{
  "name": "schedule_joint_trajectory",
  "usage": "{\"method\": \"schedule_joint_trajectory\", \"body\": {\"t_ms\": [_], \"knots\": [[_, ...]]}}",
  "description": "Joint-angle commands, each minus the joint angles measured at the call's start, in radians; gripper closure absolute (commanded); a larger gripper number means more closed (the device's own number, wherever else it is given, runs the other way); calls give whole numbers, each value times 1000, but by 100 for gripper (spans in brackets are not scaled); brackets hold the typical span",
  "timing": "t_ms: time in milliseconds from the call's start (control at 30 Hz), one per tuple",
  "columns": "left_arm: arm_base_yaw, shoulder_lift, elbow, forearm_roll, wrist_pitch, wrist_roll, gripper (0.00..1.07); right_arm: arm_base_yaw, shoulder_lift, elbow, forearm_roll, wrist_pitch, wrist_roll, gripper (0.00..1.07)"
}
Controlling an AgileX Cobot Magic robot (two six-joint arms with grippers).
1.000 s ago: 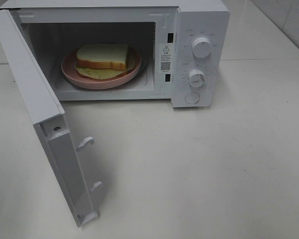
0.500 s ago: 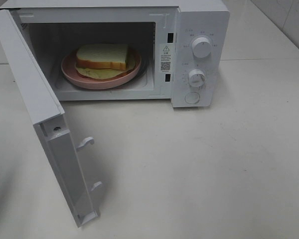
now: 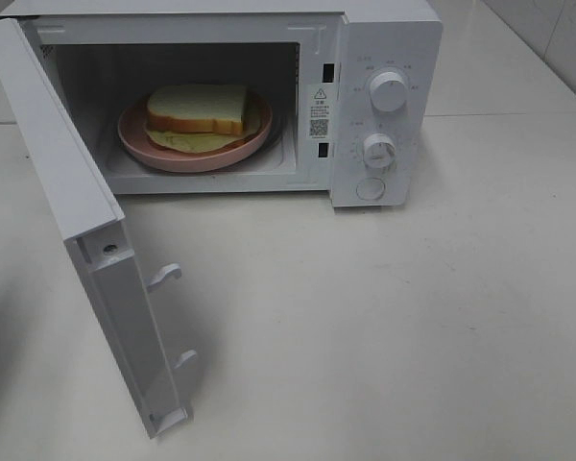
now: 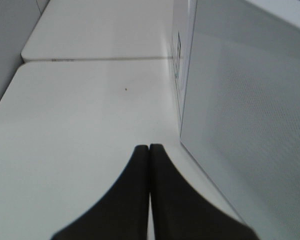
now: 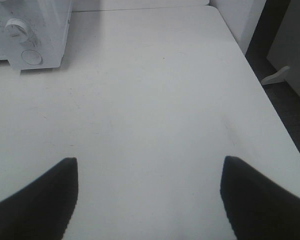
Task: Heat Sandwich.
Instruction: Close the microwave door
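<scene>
Left wrist view: left gripper (image 4: 149, 147) pressed shut, empty, just beside open door (image 4: 245, 125). Right gripper (image 5: 150, 161) spread wide, holding nothing, over table (image 5: 150, 75). Exterior high, upper left of centre: sandwich (image 3: 197, 108) on pink plate (image 3: 202, 161) inside microwave (image 3: 408, 43).

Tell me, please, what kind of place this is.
Probably a kitchen-style test bench for a robot: a white box-shaped microwave oven stands open on a plain white tabletop, with a white-bread sandwich on a round pink plate inside.
</scene>
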Motion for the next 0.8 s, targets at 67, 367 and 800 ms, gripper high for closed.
{"method": "schedule_joint_trajectory", "body": {"t_ms": [67, 367, 800], "knots": [[1, 108, 2, 25, -266, -6, 107, -5, -29, 1, 2, -9, -8, 31], [1, 277, 2, 193, -456, -61, 107, -5, -29, 1, 2, -9, -8, 31], [1, 427, 2, 416, -665, -248, 107, -5, -29, 1, 2, -9, -8, 31]]}}
